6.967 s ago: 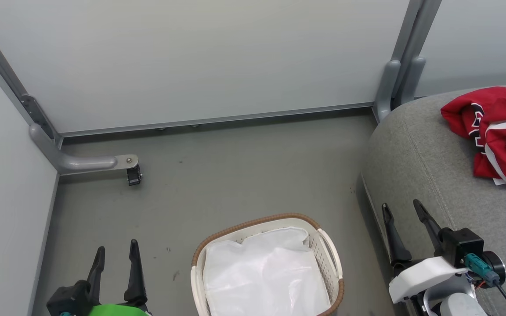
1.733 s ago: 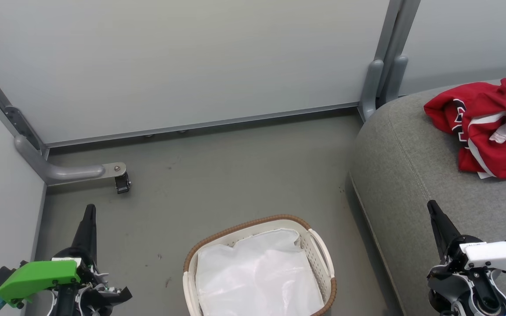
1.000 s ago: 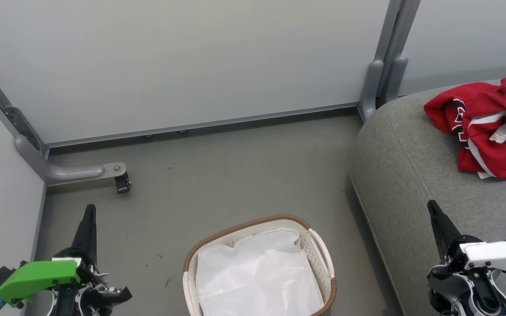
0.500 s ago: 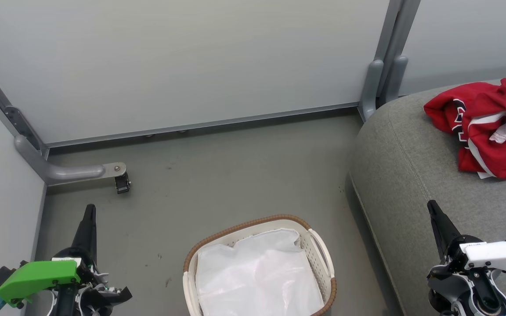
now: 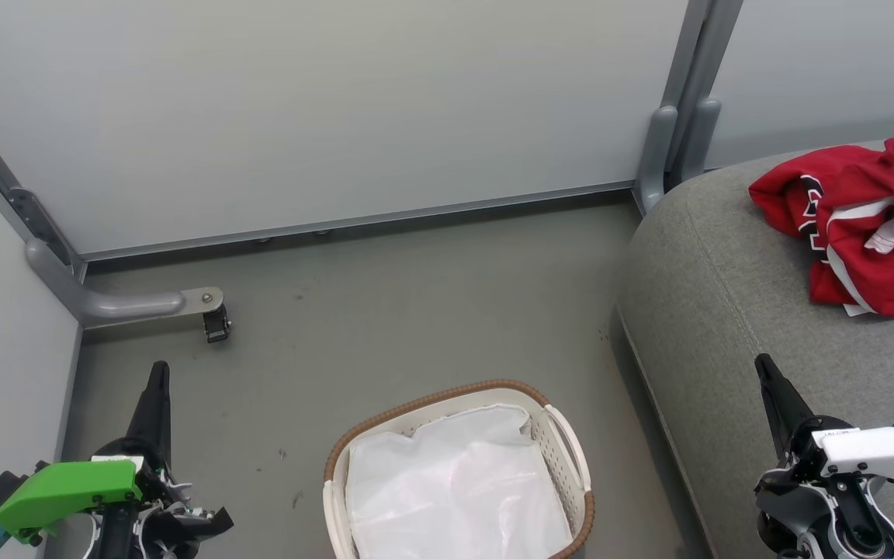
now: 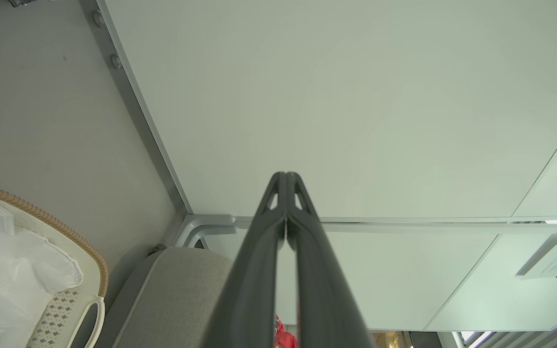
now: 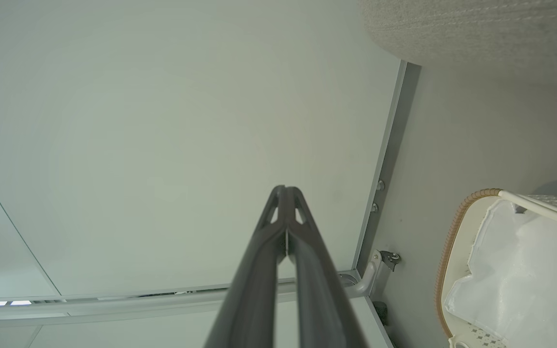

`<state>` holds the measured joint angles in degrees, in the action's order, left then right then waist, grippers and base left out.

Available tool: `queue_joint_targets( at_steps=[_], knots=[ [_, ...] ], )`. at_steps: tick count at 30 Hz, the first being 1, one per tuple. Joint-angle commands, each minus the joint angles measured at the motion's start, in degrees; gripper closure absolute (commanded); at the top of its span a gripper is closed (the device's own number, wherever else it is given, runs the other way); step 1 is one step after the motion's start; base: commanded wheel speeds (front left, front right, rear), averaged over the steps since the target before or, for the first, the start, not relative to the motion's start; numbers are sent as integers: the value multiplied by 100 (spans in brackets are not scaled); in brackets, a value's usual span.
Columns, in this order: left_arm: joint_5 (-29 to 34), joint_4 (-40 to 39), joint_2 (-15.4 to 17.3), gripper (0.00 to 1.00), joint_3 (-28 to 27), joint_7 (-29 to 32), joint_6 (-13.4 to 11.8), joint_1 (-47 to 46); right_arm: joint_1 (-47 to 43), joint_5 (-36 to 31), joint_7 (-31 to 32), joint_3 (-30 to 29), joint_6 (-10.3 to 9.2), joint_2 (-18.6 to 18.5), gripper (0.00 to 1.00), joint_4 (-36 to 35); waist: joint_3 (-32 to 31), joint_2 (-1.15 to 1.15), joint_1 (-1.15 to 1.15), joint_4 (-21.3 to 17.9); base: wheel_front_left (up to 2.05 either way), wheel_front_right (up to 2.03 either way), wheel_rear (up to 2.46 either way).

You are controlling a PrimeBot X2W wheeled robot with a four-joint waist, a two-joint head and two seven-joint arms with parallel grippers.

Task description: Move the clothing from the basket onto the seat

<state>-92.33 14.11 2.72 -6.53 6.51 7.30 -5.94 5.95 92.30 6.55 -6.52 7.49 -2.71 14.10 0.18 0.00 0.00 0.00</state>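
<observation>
Far left of the head view, at 8 o'clock: the left gripper (image 5: 158, 371), fingers pressed flat together on nothing, tip over the floor (image 5: 385, 310), close beside the side panel (image 5: 5, 373). At 1 o'clock from that tip, near but apart: a metal foot with a small black caster (image 5: 215, 324).

Beyond, open grey floor as far as the rail (image 5: 354, 219) under the rear panel at 12 o'clock.

At 6 o'clock: the basket (image 5: 431, 400), near end cut off by the bottom edge, bottom hidden under a crumpled white liner (image 5: 455, 489). Between its right handle and the seat (image 5: 711, 295), just a narrow strip of floor.

On the seat at 3 o'clock, well apart from the basket: the clothing (image 5: 874, 233), heaped, cut off by the right edge, lettering folded in and unreadable.

At 5 o'clock: the right gripper (image 5: 762, 361), clamped shut and empty, tip over the cushion well short of the clothing; cannot tell whether touching the fabric.

In the left wrist view, a red scrap at 6 o'clock between the shut fingers (image 6: 259, 270), mostly hidden. At 4 o'clock, a paper label (image 6: 554, 256), print too small to read.
</observation>
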Motion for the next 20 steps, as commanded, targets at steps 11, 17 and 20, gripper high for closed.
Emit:
queue_joint_targets(
  at_steps=[11, 17, 20],
  knots=[
    [-18, -14, 29, 100, -11, 24, 39, -64, 48, 22, 16, -12, 0, -32, 100, -19, 0, 0, 0, 0, 0, 0, 0],
    [-18, -14, 29, 100, -11, 24, 39, -64, 48, 22, 16, -12, 0, -32, 100, -19, 0, 0, 0, 0, 0, 0, 0],
    [-18, -14, 29, 100, -11, 24, 39, -64, 48, 22, 15, -12, 0, -32, 100, -19, 0, 0, 0, 0, 0, 0, 0]
  ],
)
